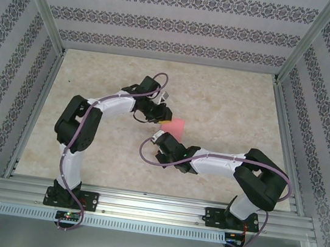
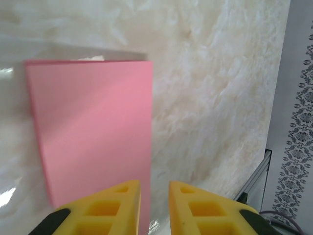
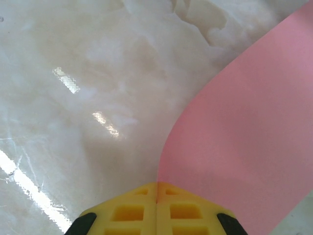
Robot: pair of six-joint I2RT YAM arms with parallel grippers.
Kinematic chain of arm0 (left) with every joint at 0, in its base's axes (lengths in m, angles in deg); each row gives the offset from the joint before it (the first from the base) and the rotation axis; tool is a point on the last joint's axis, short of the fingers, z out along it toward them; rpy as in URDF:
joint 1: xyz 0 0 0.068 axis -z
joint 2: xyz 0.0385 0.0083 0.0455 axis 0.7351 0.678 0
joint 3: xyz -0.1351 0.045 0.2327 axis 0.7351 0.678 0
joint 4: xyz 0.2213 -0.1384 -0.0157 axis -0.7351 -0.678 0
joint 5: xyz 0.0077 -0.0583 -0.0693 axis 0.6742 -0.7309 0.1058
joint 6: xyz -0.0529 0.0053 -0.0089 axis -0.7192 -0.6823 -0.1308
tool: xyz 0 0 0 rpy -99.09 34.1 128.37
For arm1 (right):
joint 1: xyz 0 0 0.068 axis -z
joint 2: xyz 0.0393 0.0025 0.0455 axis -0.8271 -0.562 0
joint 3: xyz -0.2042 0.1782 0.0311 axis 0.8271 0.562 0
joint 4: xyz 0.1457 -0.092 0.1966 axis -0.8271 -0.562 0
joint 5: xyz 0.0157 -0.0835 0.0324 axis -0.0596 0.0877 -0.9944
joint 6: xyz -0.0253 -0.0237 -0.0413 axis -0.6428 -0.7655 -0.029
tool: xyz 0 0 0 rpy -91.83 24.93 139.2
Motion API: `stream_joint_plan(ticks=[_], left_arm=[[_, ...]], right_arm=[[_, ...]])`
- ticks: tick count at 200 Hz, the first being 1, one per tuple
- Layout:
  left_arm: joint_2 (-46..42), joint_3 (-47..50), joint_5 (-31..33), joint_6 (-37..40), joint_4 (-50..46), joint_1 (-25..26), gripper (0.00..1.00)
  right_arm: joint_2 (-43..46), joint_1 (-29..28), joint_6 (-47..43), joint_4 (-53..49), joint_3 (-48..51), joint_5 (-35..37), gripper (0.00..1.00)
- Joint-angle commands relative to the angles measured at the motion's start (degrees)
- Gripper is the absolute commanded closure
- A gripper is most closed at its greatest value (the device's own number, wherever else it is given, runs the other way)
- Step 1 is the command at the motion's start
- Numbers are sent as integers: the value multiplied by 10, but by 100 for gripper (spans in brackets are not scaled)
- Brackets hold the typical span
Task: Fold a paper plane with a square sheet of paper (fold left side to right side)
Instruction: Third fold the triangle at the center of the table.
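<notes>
Lying flat on the counter [image 2: 210, 98], the folded pink sheet of paper [image 2: 93, 132] stretches ahead of the left jaws, which stand slightly apart, released, its right edge running toward their gap. The right jaws are clenched tip to tip, the sheet spreading ahead-right from their tips.

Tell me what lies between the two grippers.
The paper lies between the left gripper and the right gripper, which is shut on its edge. The top view shows this.
</notes>
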Motion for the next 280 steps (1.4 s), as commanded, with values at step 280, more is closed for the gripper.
stream_joint_plan(ticks=[280], left_arm=[[145, -82, 31, 68, -86, 16, 83]], right_arm=[[7, 214, 107, -8, -1, -261, 100]])
